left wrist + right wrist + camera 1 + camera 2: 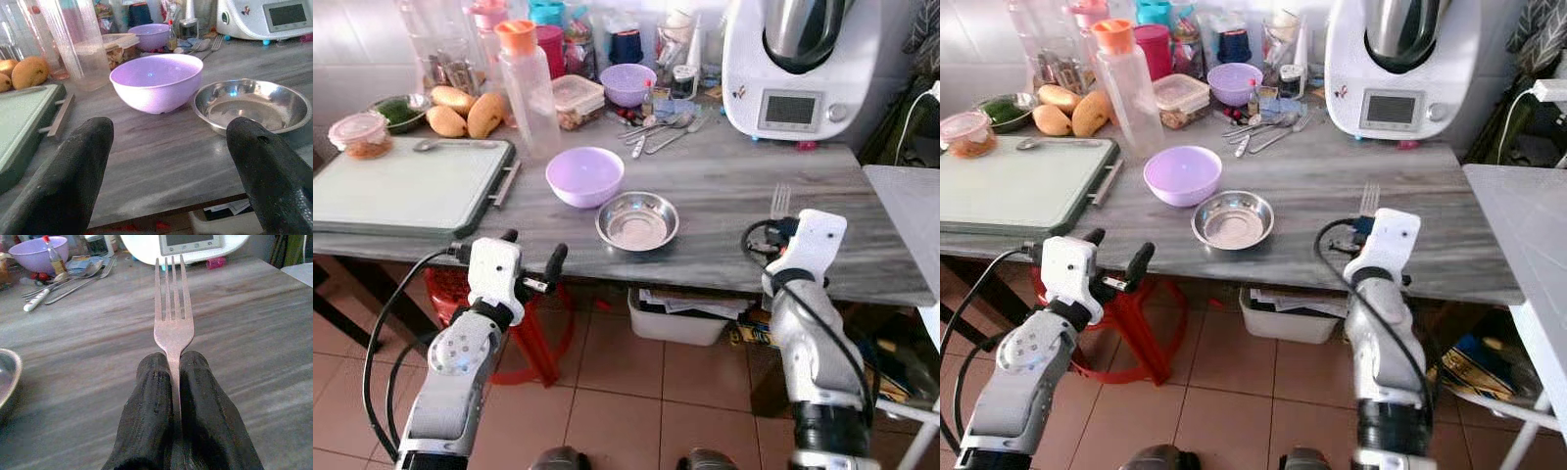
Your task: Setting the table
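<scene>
Holding a fork (173, 318) pinched between closed fingers, the right gripper (176, 377) hangs over the grey table (734, 186), right of the steel bowl (637, 220) and purple bowl (584, 175). Left gripper (530, 257) at the table's front edge, fingers wide, empty. Tiled floor (607, 382) below, green board (401, 186) on the left.

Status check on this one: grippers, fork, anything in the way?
Right gripper shut on fork, tines pointing ahead over the table. Left gripper open, at the table's near edge. Steel dish and purple bowl off to the fork's left; nothing blocking.
</scene>
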Controlling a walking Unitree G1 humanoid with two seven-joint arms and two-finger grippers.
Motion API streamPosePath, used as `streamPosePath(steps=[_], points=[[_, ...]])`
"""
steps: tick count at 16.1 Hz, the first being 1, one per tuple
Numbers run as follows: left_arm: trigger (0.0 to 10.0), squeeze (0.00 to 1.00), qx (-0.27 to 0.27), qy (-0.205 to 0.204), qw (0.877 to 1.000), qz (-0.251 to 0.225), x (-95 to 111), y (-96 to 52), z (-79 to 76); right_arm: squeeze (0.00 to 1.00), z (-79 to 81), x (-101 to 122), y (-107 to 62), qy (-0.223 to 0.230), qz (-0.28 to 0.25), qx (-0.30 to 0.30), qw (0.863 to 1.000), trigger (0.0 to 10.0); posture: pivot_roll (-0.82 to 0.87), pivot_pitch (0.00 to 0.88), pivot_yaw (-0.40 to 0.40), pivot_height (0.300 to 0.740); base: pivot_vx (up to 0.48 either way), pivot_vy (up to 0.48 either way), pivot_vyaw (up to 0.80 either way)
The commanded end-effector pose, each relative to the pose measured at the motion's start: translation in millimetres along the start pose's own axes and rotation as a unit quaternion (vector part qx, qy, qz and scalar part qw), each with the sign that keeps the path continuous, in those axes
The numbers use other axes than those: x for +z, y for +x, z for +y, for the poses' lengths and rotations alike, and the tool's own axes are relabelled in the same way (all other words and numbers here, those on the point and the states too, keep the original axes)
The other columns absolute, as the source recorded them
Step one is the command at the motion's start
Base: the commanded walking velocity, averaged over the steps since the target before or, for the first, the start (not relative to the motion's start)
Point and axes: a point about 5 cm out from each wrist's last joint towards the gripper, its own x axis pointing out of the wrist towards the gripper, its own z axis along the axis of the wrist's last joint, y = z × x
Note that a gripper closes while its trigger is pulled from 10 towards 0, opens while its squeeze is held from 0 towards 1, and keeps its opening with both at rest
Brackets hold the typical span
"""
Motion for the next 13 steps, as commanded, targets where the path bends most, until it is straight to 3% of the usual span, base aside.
streamPosePath(steps=[1,7,13], points=[[10.0,0.00,-0.006,0.006,1.000,0.005,2.0,-3.5,2.7,0.00,0.2,2.7,6.5,0.015,0.008,-0.003,1.000,10.0,-0.01,0.000,0.065,0.740,0.000,0.000,0.00],[10.0,0.00,-0.017,0.012,1.000,0.023,3.6,-15.9,4.7,0.00,9.4,5.0,17.1,0.029,0.028,0.026,0.999,10.0,0.02,0.035,0.078,0.740,0.000,0.000,0.00],[10.0,0.00,-0.025,0.017,0.999,0.036,6.2,-20.0,6.2,0.00,28.7,12.4,37.7,0.061,0.065,0.058,0.994,10.0,0.04,0.059,0.096,0.740,0.000,0.000,0.00]])
